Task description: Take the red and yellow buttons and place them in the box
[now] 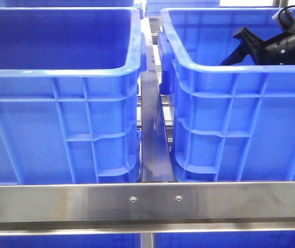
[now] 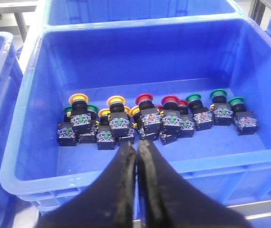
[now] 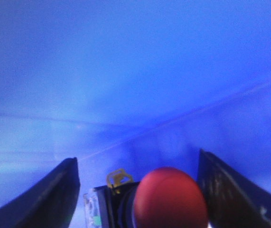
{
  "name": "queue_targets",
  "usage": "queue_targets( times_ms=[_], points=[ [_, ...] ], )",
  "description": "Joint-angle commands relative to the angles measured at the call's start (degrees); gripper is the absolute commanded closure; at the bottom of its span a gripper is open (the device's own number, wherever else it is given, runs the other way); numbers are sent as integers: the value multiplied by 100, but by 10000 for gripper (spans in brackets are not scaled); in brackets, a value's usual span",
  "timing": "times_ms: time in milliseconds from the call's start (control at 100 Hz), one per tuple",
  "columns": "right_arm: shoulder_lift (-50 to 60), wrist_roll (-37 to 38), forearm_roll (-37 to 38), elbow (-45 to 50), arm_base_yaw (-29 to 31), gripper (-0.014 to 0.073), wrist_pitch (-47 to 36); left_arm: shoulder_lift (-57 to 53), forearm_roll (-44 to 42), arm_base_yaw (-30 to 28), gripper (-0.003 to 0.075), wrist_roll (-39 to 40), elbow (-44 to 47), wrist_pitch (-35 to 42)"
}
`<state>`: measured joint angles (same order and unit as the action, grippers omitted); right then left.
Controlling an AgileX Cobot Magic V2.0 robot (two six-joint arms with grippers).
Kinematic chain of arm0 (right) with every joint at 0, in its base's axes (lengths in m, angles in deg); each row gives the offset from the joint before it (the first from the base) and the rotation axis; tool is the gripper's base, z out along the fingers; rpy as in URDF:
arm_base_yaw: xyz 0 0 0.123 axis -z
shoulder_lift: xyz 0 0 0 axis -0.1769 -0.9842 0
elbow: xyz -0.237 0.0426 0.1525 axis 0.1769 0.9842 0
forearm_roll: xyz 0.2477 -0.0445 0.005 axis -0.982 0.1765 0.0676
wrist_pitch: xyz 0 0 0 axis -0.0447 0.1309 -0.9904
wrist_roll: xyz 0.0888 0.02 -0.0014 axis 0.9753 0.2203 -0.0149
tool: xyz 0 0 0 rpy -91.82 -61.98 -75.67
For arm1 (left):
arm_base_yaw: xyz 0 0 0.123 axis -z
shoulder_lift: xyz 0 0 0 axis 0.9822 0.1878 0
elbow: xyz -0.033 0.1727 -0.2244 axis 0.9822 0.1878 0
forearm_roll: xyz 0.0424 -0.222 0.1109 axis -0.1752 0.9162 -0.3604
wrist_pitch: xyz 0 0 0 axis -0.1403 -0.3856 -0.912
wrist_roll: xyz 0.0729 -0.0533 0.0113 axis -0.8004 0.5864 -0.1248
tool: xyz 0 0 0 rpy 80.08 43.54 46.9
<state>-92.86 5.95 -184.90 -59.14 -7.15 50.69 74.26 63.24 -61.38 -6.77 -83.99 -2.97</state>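
Note:
A blue crate in the left wrist view holds several push buttons with black bodies in a row on its floor. Some have yellow caps, some red caps. My left gripper hovers above the crate's near rim, shut on nothing. My right gripper reaches down into the right-hand blue crate. In the right wrist view it is open, with a red-capped button lying on the crate floor between the fingers, close to one finger.
Green-capped buttons lie among the red and yellow ones. A second large blue crate stands at the left in the front view. A steel rail crosses in front, with a narrow gap between the crates. More blue crates stand behind.

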Motion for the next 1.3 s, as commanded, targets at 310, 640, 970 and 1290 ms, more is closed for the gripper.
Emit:
queue_targets(
  times_ms=[310, 640, 970, 1290],
  points=[
    [437, -133, 256, -140, 369, 37, 175, 67, -39, -18, 739, 51, -136, 488],
    [1400, -133, 1171, -102, 353, 39, 79, 67, -39, -18, 739, 51, -136, 492],
    [3138, -133, 1980, 1084, 83, 39, -506, 67, -39, -18, 739, 51, -136, 492],
    [5171, -138, 2681, 2547, -265, 39, -1187, 67, -39, -18, 739, 51, -136, 555]
  ],
)
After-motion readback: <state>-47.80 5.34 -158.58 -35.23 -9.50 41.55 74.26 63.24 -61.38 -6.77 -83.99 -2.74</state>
